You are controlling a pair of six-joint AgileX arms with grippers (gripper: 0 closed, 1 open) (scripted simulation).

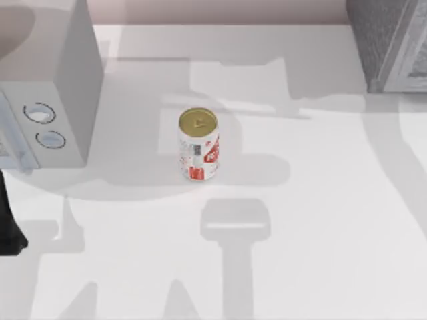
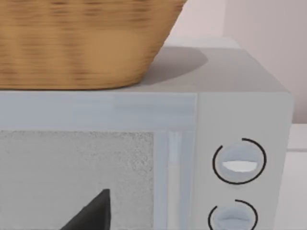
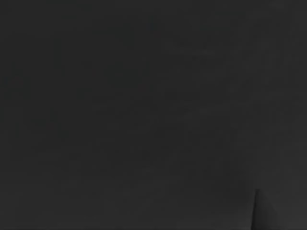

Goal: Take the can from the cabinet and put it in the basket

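The can (image 1: 198, 143) stands upright on the white table (image 1: 320, 220), near its middle, with its gold top and red label patches showing. The cabinet (image 1: 390, 40), dark grey and speckled with a paler framed front, sits at the far right corner, well apart from the can. In the left wrist view a woven tan basket (image 2: 81, 43) rests on top of the white box. A dark part of my left gripper (image 2: 91, 213) hangs in front of that box's door. My left arm (image 1: 10, 220) is at the table's left edge. The right wrist view is dark.
A smooth white box with two round dials (image 1: 50, 100) stands at the far left; its dials (image 2: 239, 161) show close up in the left wrist view. Open table surface lies all around the can, crossed by arm shadows.
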